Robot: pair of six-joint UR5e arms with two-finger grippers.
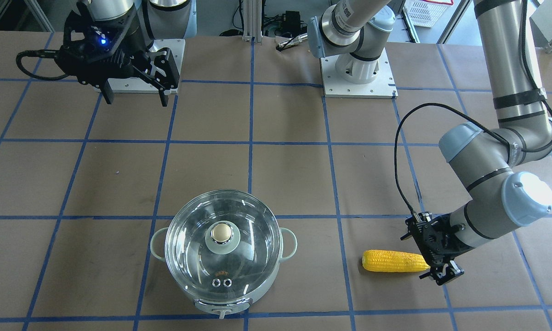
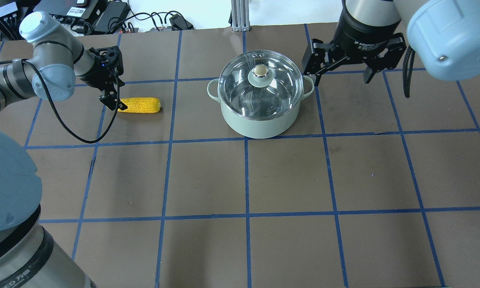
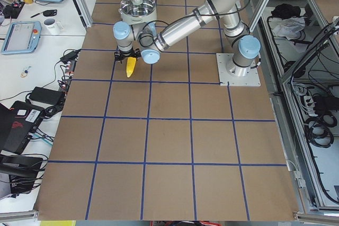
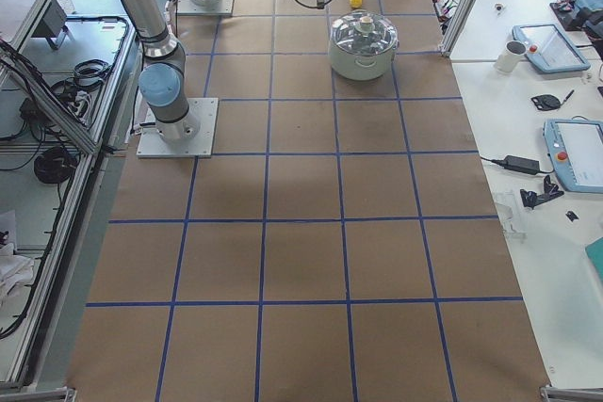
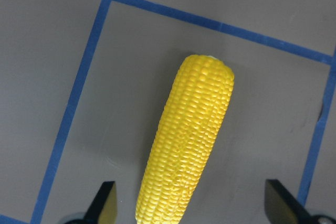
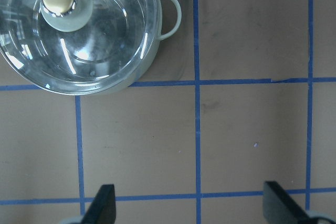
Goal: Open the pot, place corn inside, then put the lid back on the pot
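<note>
In the overhead view, the left gripper [image 2: 116,95] is at the far left of the table [image 2: 287,180], low over the pointed end of the corn [image 2: 142,105]. Its wrist camera shows the two fingers spread wide, one on each side of the narrow end, with a gap on both sides and neither touching it.

The corn lies flat on the brown paper inside one blue-taped square, its blunt end pointing right toward the pot [image 2: 259,120] and well apart from it.

The pot stands upright near the middle of the far side. The lid [image 2: 277,94] sits closed on its rim, with the beige knob [image 2: 259,71] at the centre.

To the right of the pot, the right gripper [image 2: 339,76] hangs in the air above the table, holding nothing. Its fingers are wide apart. Its wrist camera looks down on bare paper, with the lidded pot off to one corner.
</note>
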